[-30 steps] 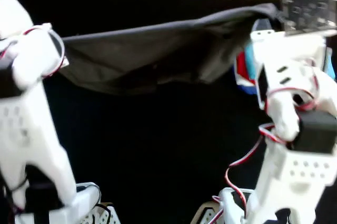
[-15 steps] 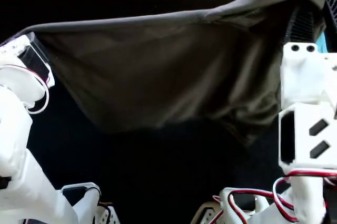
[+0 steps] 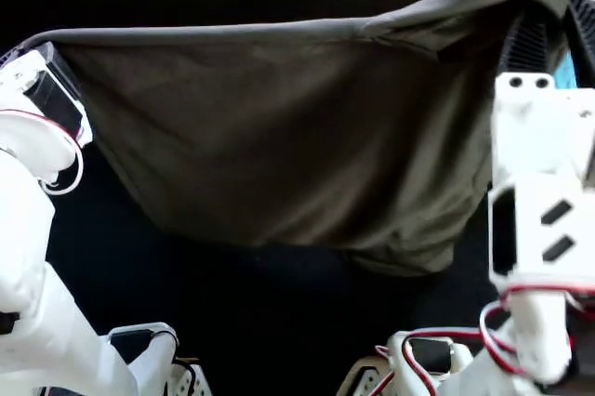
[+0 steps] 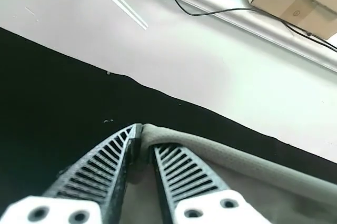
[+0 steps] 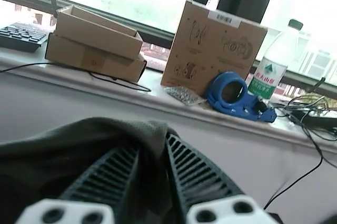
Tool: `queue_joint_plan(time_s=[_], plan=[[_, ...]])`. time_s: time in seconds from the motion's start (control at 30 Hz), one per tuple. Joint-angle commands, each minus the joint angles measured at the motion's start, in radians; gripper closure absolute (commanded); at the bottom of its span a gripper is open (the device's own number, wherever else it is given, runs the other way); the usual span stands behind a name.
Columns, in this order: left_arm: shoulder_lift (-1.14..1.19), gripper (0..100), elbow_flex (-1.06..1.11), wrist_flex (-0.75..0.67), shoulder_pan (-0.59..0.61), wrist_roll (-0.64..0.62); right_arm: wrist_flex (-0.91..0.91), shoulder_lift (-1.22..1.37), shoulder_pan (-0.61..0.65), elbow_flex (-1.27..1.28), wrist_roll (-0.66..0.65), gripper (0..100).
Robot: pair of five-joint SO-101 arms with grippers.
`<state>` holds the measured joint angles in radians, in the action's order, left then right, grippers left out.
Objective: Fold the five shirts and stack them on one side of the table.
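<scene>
Dark grey shirt [image 3: 307, 136] — spread wide, hanging above the black table.

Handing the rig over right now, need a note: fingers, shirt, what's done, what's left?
Left gripper: fingers shut on the gray shirt at one edge.
Right gripper: fingers shut on the shirt's other end.
Shirt: held up, stretched between both arms, hanging unfolded over the table.
Done: some shirts stacked at the right, this one picked up and spread.
Left: fold it, stack it at one side, then any shirts still left.
</scene>
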<state>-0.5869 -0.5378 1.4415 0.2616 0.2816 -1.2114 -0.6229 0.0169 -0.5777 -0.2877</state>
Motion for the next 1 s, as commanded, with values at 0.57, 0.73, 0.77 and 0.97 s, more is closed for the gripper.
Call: queue_joint_plan(time_s=[0.57, 0.73, 0.77, 0.97], plan=[[-0.012, 99, -0.463, 0.137, -0.005, 0.006, -0.082, -0.226, -0.010, -0.021, 0.173, 99.2], [-0.012, 99, -0.518, 0.166, -0.005, 0.005, -0.087, -0.321, -0.013, -0.022, 0.169, 99.2], [-0.012, 99, -0.518, 0.169, -0.005, 0.005, -0.084, -0.329, -0.013, -0.021, 0.158, 99.2], [0.001, 99, -0.469, 0.167, -0.005, 0.005, -0.071, -0.225, -0.010, -0.019, 0.153, 99.2]])
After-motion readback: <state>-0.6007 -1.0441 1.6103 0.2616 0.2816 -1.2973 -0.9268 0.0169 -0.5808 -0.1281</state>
